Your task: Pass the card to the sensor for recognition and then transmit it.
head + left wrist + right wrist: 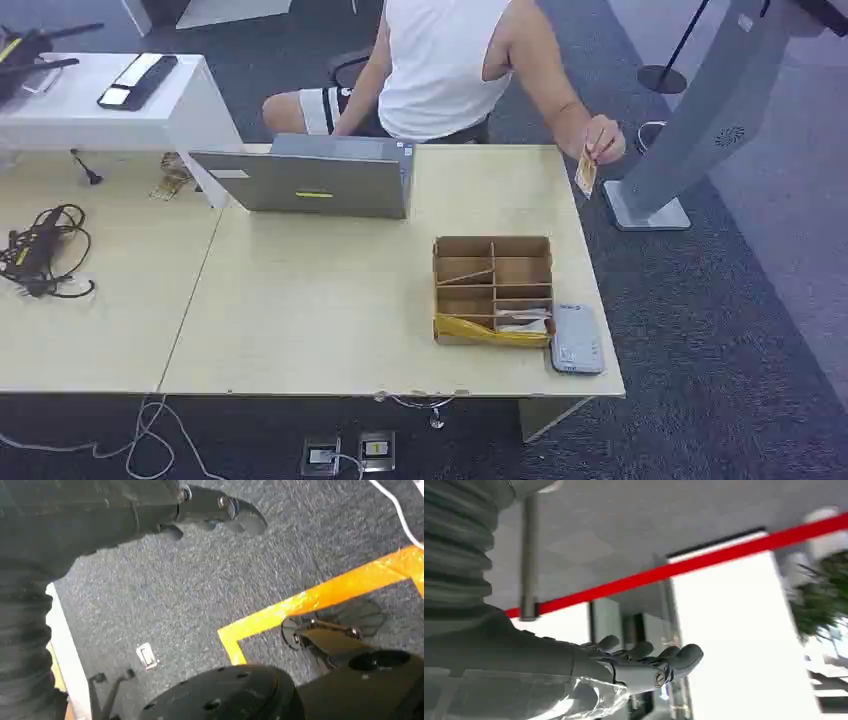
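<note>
Both robot hands hold nothing: the right hand has its fingers stretched out and apart, and the left hand hangs over grey carpet, fingers loosely extended as far as I can tell. At about 2 o'clock from the cardboard organizer, a person's hand pinches the card past the table edge; the sensor lies just beside the organizer at 4 o'clock.

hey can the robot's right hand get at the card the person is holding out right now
Probably yes. The card hangs in the person's hand past the table's far right corner, in open air. The right hand is raised, fingers apart and empty. How far it must travel is unclear.
</note>
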Controlling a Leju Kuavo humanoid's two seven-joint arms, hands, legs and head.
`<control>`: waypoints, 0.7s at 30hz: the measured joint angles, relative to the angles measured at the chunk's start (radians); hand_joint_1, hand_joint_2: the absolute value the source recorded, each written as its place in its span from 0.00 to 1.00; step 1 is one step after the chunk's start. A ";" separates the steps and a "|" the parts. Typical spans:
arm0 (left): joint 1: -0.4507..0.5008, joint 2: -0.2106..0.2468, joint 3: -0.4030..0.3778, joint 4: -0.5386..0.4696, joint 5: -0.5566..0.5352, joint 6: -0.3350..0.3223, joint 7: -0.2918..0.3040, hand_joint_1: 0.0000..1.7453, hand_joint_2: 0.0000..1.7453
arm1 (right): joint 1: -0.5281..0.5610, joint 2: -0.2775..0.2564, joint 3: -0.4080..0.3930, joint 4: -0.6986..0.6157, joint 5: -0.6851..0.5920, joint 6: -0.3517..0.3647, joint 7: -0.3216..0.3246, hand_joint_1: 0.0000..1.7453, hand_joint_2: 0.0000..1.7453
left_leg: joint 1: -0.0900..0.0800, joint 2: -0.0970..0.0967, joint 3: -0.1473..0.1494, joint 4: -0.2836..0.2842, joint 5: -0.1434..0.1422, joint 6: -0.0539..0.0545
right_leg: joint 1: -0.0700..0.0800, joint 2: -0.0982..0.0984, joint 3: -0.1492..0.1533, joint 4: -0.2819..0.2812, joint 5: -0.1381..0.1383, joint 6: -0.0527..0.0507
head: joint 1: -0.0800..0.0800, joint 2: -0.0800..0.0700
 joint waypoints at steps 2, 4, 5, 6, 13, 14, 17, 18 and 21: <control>0.000 -0.002 0.000 0.000 -0.003 0.004 0.000 0.00 1.00 | -0.024 -0.011 0.072 -0.037 -0.024 -0.033 0.000 0.00 1.00 | 0.000 0.000 0.000 0.000 0.000 0.000 | 0.000 0.000 0.000 0.000 0.000 0.000 | 0.000 0.000; -0.001 -0.002 -0.002 0.000 -0.006 0.004 0.000 0.00 1.00 | -0.044 -0.019 0.148 -0.068 -0.051 -0.072 0.000 0.00 1.00 | 0.000 -0.001 0.000 0.000 0.000 0.000 | 0.000 -0.002 0.000 0.000 0.000 0.000 | 0.000 0.000; -0.001 -0.002 -0.003 0.000 -0.011 0.004 0.000 0.00 1.00 | -0.054 -0.022 0.184 -0.081 -0.064 -0.092 0.000 0.00 1.00 | 0.000 -0.002 -0.001 0.000 0.000 0.000 | 0.000 -0.002 0.000 0.000 0.000 0.000 | 0.000 0.000; -0.001 -0.002 -0.005 0.000 -0.012 0.004 0.000 0.00 1.00 | -0.061 -0.024 0.222 -0.093 -0.078 -0.114 0.000 0.00 1.00 | 0.000 -0.002 -0.001 0.000 0.000 0.000 | 0.000 -0.002 0.000 0.000 0.000 0.000 | -0.001 0.000; -0.005 -0.002 -0.021 -0.002 -0.024 0.004 -0.007 0.00 1.00 | -0.110 -0.012 0.506 -0.129 -0.097 -0.255 -0.062 0.00 1.00 | 0.001 -0.003 -0.002 0.000 0.001 -0.001 | 0.001 -0.003 0.000 0.000 0.000 0.000 | 0.000 0.000; -0.006 -0.002 -0.024 -0.003 -0.027 0.004 -0.007 0.00 1.00 | -0.112 -0.003 0.545 -0.129 -0.091 -0.267 -0.069 0.00 1.00 | 0.001 -0.003 -0.002 0.000 0.001 -0.001 | 0.001 -0.004 0.000 0.000 0.000 0.000 | 0.000 0.000; -0.009 -0.002 -0.025 -0.003 -0.036 0.004 -0.007 0.00 1.00 | -0.118 0.024 0.653 -0.129 -0.074 -0.299 -0.100 0.00 1.00 | 0.002 -0.005 -0.002 0.000 0.002 -0.001 | 0.002 -0.005 -0.001 0.000 0.000 0.000 | 0.000 0.000; -0.009 -0.002 -0.025 -0.003 -0.037 0.004 -0.007 0.00 1.00 | -0.120 0.029 0.670 -0.129 -0.072 -0.303 -0.105 0.00 1.00 | 0.002 -0.006 -0.003 0.000 0.002 -0.001 | 0.002 -0.006 -0.001 0.000 0.000 0.000 | 0.000 0.000; -0.009 -0.002 -0.026 -0.003 -0.044 0.004 -0.007 0.00 1.00 | -0.130 0.053 0.734 -0.129 -0.069 -0.326 -0.113 0.00 1.00 | 0.002 -0.008 -0.004 0.000 0.002 -0.001 | 0.002 -0.009 -0.001 0.000 -0.001 -0.001 | 0.000 0.000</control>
